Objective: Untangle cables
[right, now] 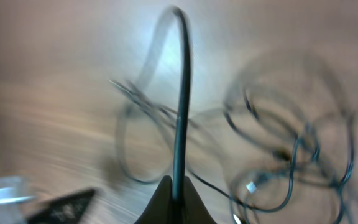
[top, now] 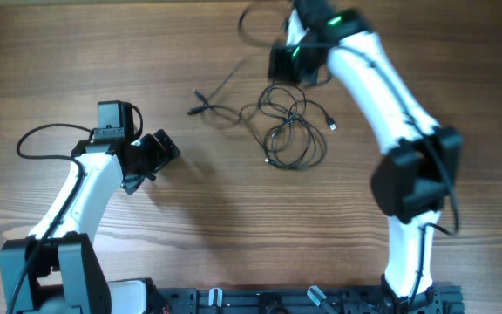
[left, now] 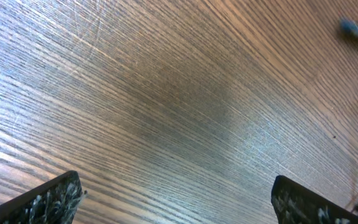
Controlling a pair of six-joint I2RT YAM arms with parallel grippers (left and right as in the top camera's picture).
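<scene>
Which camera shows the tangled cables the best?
The overhead view: most of the bunch of cables lies there sharp. The right wrist view shows them blurred, with one of them pinched in the shut right gripper. The left wrist view catches only bits at its right edge.

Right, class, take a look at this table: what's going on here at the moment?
The right claw is shut on one strand of the black cables, pinching it so that it rises from the fingertips. The rest of the tangle lies in loose loops on the wooden table. The left claw is open over bare wood, holding nothing, off to the side of the bundle.
</scene>
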